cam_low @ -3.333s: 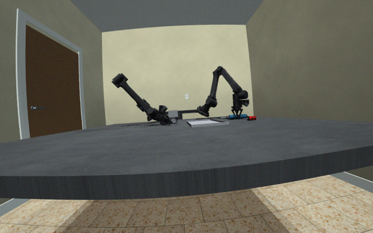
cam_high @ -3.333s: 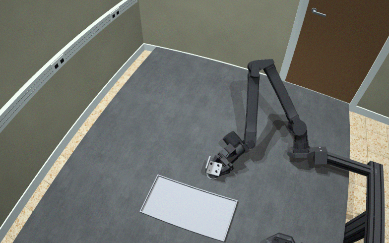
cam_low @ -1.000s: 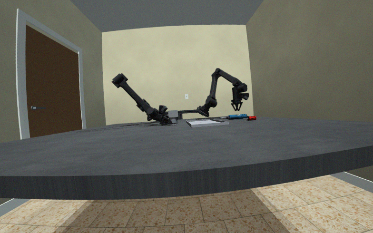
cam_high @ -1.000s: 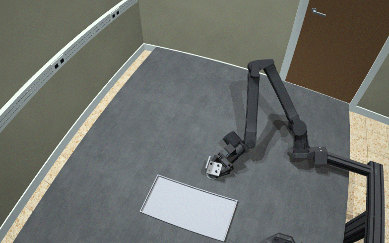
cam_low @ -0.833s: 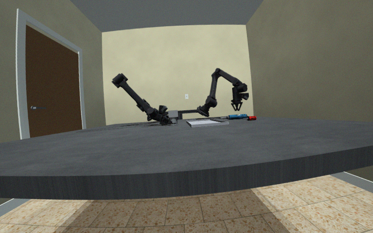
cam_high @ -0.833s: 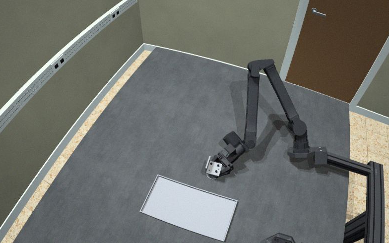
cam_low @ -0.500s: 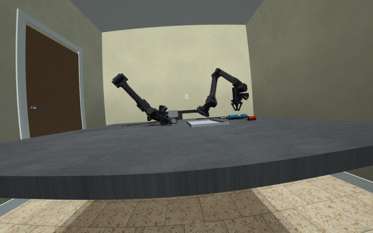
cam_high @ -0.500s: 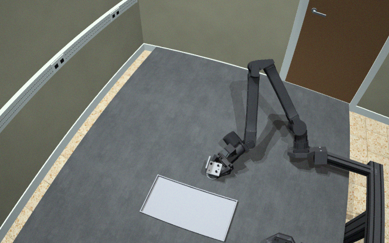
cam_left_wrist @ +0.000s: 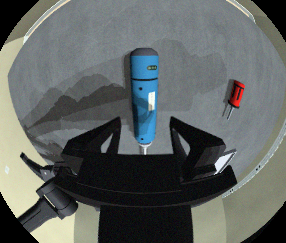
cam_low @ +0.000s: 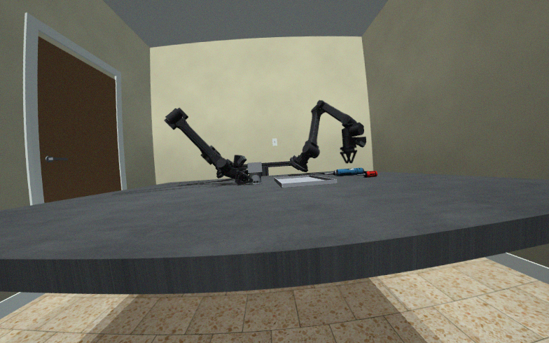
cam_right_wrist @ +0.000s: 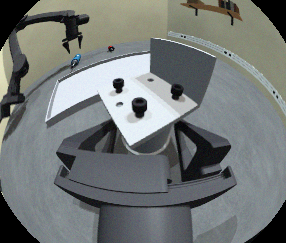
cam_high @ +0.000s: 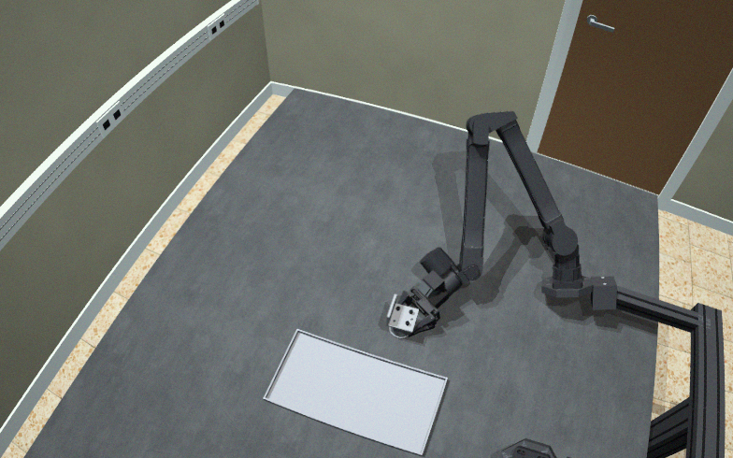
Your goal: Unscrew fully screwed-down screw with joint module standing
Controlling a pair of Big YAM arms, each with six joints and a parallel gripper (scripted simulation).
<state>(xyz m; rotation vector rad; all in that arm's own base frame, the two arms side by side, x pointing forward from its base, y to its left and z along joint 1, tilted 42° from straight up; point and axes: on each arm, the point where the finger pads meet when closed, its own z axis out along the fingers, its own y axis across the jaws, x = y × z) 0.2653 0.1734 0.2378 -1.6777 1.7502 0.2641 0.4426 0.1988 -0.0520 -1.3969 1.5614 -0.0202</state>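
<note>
Beside the tray (cam_high: 358, 393) (cam_low: 306, 181) (cam_right_wrist: 83, 94), the module (cam_low: 256, 178) (cam_right_wrist: 153, 142) stands upright, bracket (cam_high: 399, 324) (cam_low: 254, 167) (cam_right_wrist: 183, 74) on top, with three black screws (cam_right_wrist: 139, 105). The right gripper (cam_high: 416, 325) (cam_low: 248, 178) (cam_right_wrist: 145, 121) is open around the module. Across the tray, the left gripper (cam_low: 348, 159) (cam_left_wrist: 146, 119) (cam_right_wrist: 74, 51) hovers, open, above the blue driver (cam_low: 350, 171) (cam_left_wrist: 145, 104) (cam_right_wrist: 76, 61), which lies on the table (cam_high: 301, 227) (cam_low: 268, 217) (cam_left_wrist: 191, 64) (cam_right_wrist: 261, 149) near a red tool (cam_low: 370, 173) (cam_left_wrist: 237, 94) (cam_right_wrist: 111, 48).
</note>
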